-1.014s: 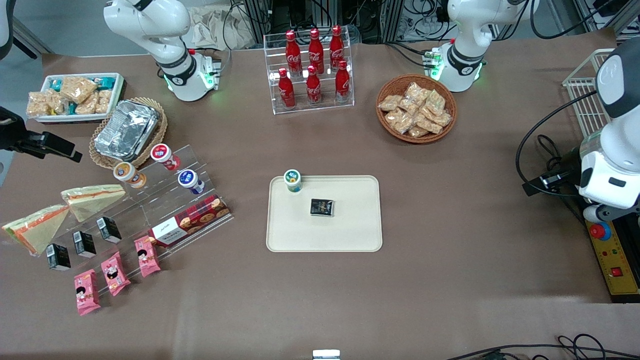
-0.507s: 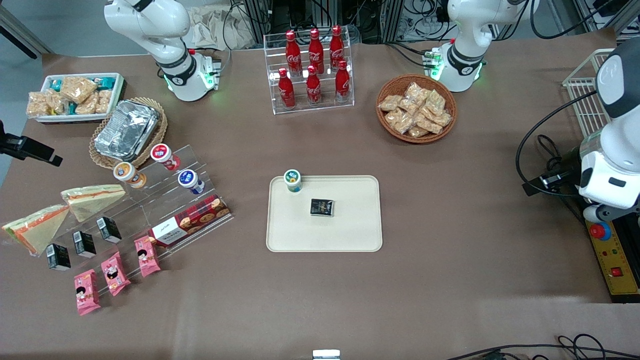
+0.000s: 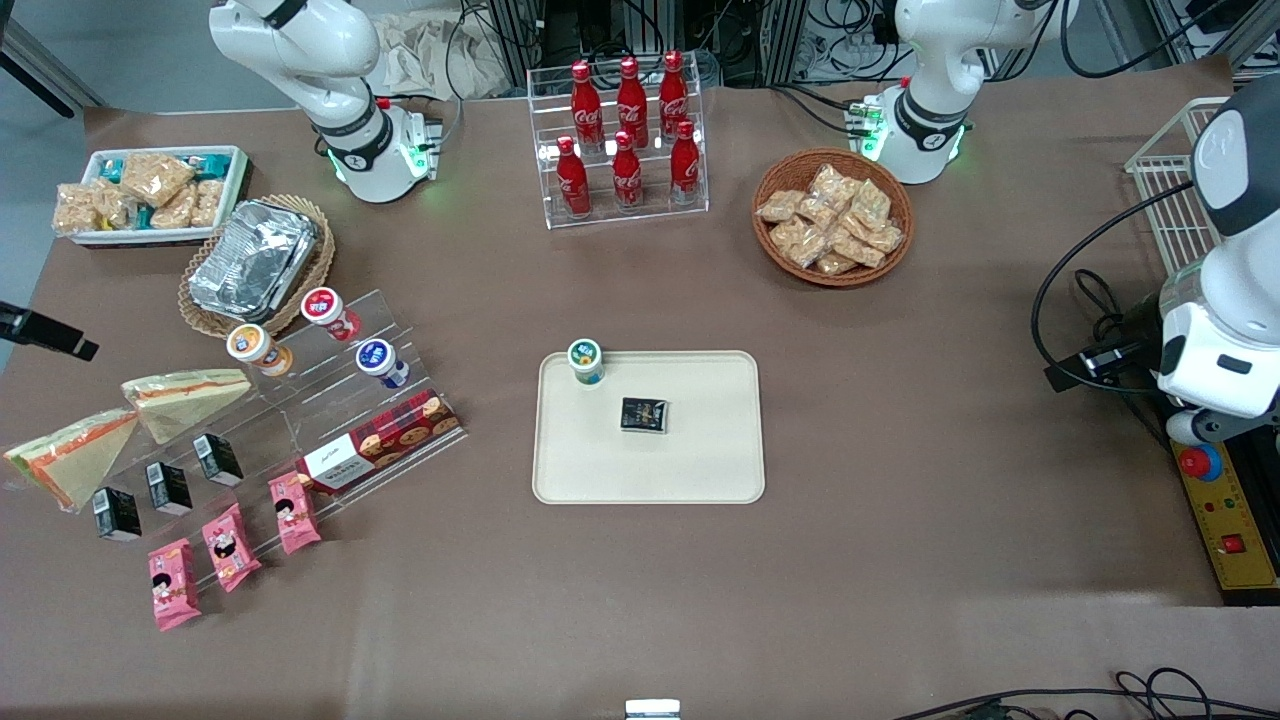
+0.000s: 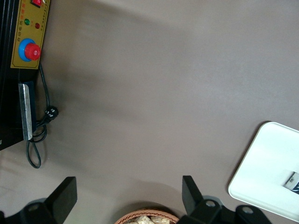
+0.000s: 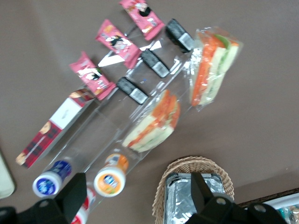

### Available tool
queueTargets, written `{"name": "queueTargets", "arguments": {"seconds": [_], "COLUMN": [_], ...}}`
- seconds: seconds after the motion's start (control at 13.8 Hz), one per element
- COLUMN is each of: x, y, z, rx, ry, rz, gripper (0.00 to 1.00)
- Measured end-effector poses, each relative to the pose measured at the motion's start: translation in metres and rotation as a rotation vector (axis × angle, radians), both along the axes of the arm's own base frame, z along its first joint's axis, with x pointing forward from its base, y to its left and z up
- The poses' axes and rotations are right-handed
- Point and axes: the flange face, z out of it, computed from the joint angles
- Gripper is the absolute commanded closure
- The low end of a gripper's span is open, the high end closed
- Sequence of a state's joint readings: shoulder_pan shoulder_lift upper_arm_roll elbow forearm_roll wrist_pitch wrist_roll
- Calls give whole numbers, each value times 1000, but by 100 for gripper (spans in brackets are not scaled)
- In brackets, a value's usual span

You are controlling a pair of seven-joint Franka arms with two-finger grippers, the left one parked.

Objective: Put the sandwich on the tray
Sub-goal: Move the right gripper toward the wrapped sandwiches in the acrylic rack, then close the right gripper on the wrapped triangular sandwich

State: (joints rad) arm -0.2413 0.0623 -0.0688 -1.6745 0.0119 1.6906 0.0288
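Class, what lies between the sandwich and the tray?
Front view: small black cartons and a cookie box on the clear stand. The open hand hovers above that stand.

From the front we look steeply down on the whole surface (image 3: 900, 520). Our right wrist camera looks down from well above on the sandwich (image 5: 212, 65), shared with the front view (image 3: 70, 455). The left wrist camera and the front share the tray (image 4: 266, 168) corner.

Robot lab, cable clutter (image 3: 800, 30), emergency-stop box (image 3: 1225, 510)

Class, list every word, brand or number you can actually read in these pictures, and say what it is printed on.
"Coca-Cola": white script on the red bottles in the clear rack.
Too small or blurred to read: the biscuit box, the pink snack packs, the lids of the small cups, the dark packet on the tray, the sandwich wrap.
The gripper, above the shelf of snacks, bears no text.
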Motion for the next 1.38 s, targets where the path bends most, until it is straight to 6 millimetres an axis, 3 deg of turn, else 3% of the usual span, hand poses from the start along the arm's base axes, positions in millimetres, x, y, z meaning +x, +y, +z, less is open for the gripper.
{"name": "queueTargets", "arguments": {"seconds": [0.43,0.72,1.38], "x": [23,35,55], "y": [-66,-95,-107], "z": [-76,-127,-157], "rx": [-21,-46,-82], "ry": [-3,-1,-82], "rz": [-76,-99,-100], "gripper": [2,2,2]}}
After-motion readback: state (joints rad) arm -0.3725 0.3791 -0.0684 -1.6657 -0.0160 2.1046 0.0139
